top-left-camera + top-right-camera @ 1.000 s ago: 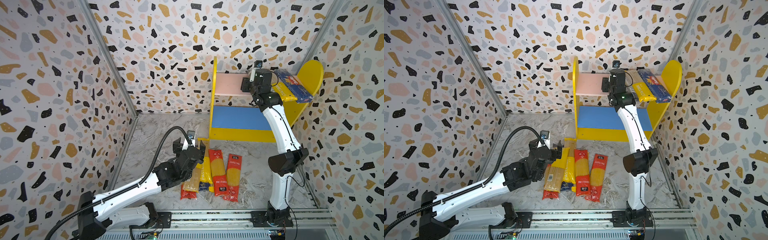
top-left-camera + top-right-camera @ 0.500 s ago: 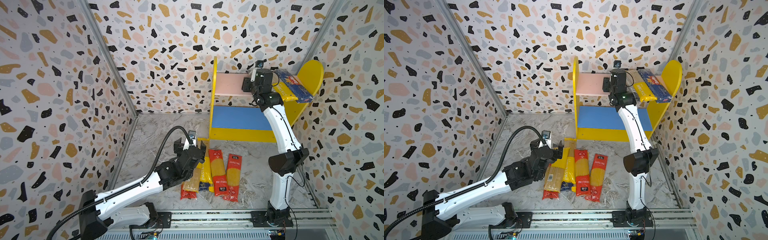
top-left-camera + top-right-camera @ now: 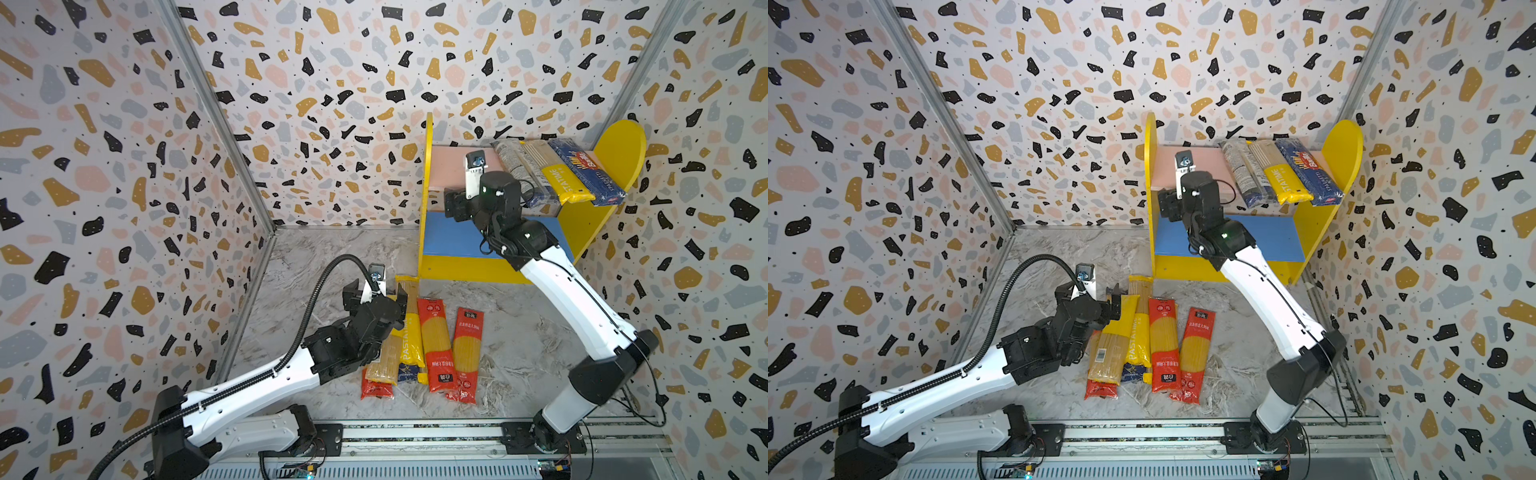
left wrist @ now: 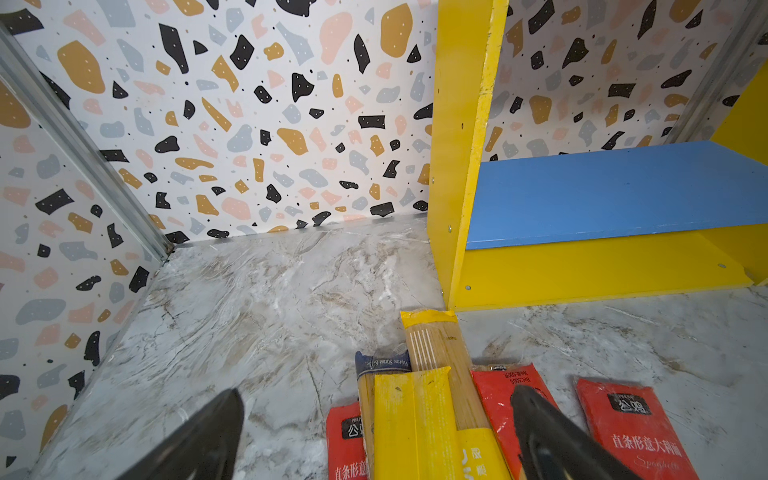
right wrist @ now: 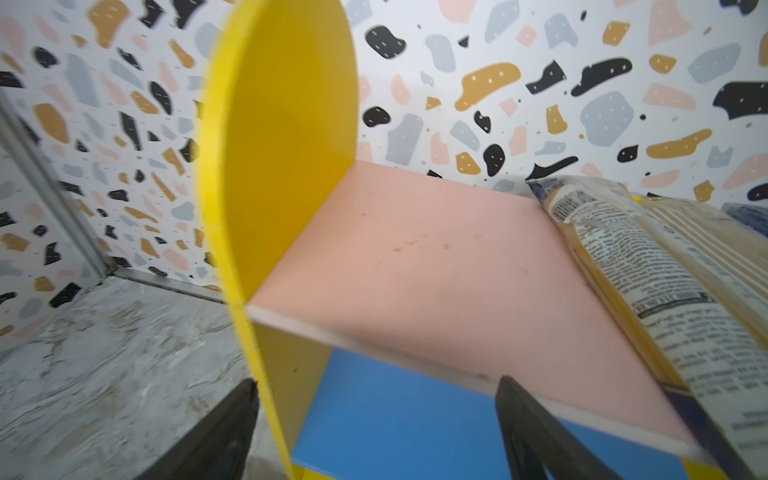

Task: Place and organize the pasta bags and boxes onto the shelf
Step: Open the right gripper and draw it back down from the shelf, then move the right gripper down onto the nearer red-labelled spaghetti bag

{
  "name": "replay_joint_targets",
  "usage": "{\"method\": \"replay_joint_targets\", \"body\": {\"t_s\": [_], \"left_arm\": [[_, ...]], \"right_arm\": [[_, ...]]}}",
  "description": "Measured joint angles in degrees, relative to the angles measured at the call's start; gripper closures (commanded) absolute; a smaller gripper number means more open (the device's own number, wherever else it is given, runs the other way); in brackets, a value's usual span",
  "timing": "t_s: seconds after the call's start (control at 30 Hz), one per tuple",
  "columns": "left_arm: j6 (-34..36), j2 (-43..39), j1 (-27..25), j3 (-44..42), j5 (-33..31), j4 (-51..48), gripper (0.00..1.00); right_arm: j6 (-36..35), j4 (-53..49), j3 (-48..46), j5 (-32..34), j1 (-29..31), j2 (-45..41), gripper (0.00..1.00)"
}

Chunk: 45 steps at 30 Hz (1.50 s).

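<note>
Back right, against the wall: shelf point(image 3: 619, 145). Its pink board point(image 3: 446, 170) carries three packs side by side at the right end, near ends jutting over the front edge.
- Rightmost: Barilla pack point(image 3: 586, 170), dark blue, reads "Barilla" and "SPAGHETTI".
- Middle: yellow-ended pack point(image 3: 555, 183), legible part "STATIME".
- Leftmost: printed pack point(image 3: 515, 166), clear, with small black text too fine to read.

Right gripper point(image 3: 455, 206) hangs before the board's left part. Its jaws are spread wide with nothing between them. The right wrist view shows its fingers point(image 5: 536, 432) apart.

Floor in front of the shelf: packs lie lengthwise, touching or overlapping.
- Outer red pack point(image 4: 636, 432): black "公鸡" badge, "直条形意大利面", "Spaghetti".
- Inner red pack point(image 3: 434, 345): Chinese text, same badge at its near end.
- Floor yellow pack point(image 3: 1133, 340): reads "PASTA", and lies partly under the barcode pack.
- Clear pack point(image 3: 409, 286): yellow end almost at the shelf base.
- Barcode pack point(image 3: 1100, 357): clear near half, yellow far half.
- Buried blue pack point(image 4: 382, 363): print unreadable.

Left gripper point(image 3: 377, 296) hovers over the pile's far left. Its jaws are apart with nothing between them.
</note>
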Motion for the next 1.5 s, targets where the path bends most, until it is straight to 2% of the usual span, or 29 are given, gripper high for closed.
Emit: {"method": "replay_joint_targets", "body": {"t_s": [0.13,0.4,0.63,0.87,1.13,1.5], "left_arm": [[-3.1,-3.3,0.0,-3.7,0.7,-1.9,0.01],[-10.6,-11.7,0.0,-12.1,2.7,-4.9,0.00],[-16.6,-8.6,0.0,-16.9,7.0,-6.3,0.00],[-21.0,-4.1,-1.1,-20.8,10.6,-6.1,0.00],[-24.0,-0.5,-3.3,-20.9,11.5,-4.9,0.01],[-25.0,-3.0,-4.4,-20.8,10.9,-4.9,0.00]], "right_arm": [[3.6,0.3,-12.9,3.0,7.0,-11.0,0.10],[15.6,-3.5,-35.0,5.6,13.7,-23.8,0.10],[25.2,-8.8,-49.3,4.8,17.6,-31.2,0.06],[30.4,-11.1,-54.5,4.3,18.4,-39.6,0.04],[32.6,-13.0,-55.7,3.4,18.9,-39.6,0.04],[40.7,-6.6,-68.4,-2.7,28.1,-31.6,0.04]]}}
